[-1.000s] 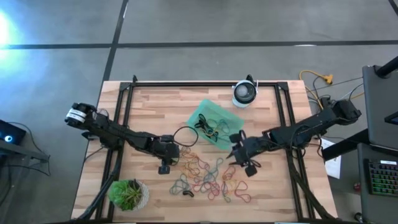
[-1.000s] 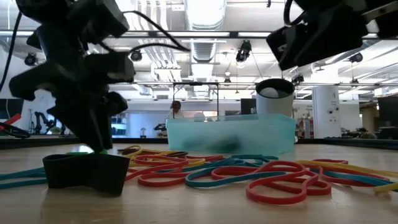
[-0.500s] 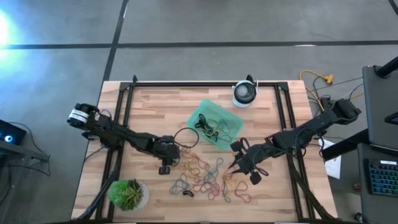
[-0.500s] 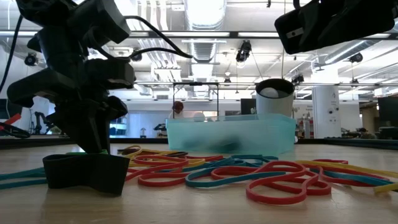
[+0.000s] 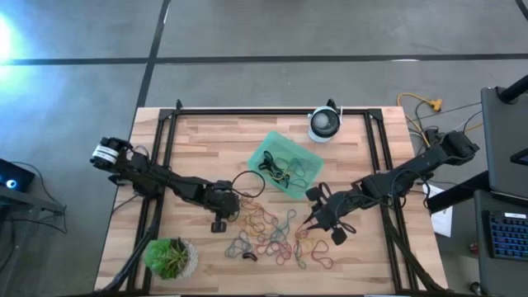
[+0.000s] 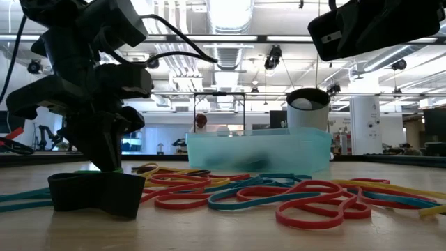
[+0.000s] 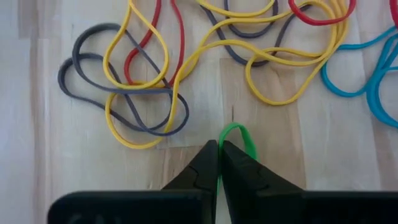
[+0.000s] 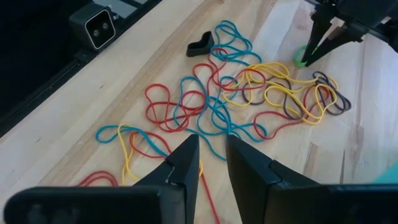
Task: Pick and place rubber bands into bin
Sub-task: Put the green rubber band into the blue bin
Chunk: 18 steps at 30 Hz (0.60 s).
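Observation:
Many coloured rubber bands (image 5: 276, 235) lie tangled on the wooden table's near middle, low in the low view (image 6: 279, 195). The mint-green bin (image 5: 285, 165) stands beyond them with a few bands inside. My left gripper (image 5: 234, 209) is at the tangle's left edge, down at the table, shut on a small green rubber band (image 7: 235, 134). My right gripper (image 5: 310, 223) hovers over the tangle's right side; its fingers (image 8: 211, 149) stand open with nothing between them. My left gripper pinches the green rubber band between its two fingertips (image 7: 205, 155). A short loop end (image 7: 242, 135) sticks out past the tips and lies on the wood. The fingers slant down from the table's left. The right wrist view shows the tips on the green band (image 8: 301, 57).
A round white-and-black device (image 5: 325, 124) stands at the far edge and a potted plant (image 5: 171, 257) at the near left corner. A small black piece (image 5: 248, 256) lies near the bands. A black cable loop (image 5: 247, 181) lies left of the bin. Black rails run along both table sides.
My right gripper has swung toward the table's near edge, from beside the bin to above the tangle's right side, and has then kept still. The bands and the bin lie as before.

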Available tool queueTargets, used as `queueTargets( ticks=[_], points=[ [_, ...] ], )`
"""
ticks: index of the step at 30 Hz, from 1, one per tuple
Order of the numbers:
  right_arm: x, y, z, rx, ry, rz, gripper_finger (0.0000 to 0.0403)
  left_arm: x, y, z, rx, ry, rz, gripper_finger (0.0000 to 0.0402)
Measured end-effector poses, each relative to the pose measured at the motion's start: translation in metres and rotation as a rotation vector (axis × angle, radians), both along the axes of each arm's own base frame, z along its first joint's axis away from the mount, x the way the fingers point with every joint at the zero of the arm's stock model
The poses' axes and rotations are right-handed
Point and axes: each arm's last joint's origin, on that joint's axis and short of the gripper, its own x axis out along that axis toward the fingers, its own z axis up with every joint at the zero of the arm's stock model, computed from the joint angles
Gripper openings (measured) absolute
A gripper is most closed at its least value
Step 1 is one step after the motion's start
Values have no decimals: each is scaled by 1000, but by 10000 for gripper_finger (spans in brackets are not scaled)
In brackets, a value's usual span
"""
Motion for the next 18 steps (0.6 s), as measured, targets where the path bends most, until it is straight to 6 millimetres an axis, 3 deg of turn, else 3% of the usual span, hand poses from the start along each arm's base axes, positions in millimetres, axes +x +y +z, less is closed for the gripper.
queueTargets(
  ticks=[11,18],
  points=[
    [-1,0,-1,11,14,-12,70,16,-1,35,106,-142,-53,0],
    [-2,-1,-3,32,60,-43,71,32,2,62,344,-257,-35,0]
  ],
)
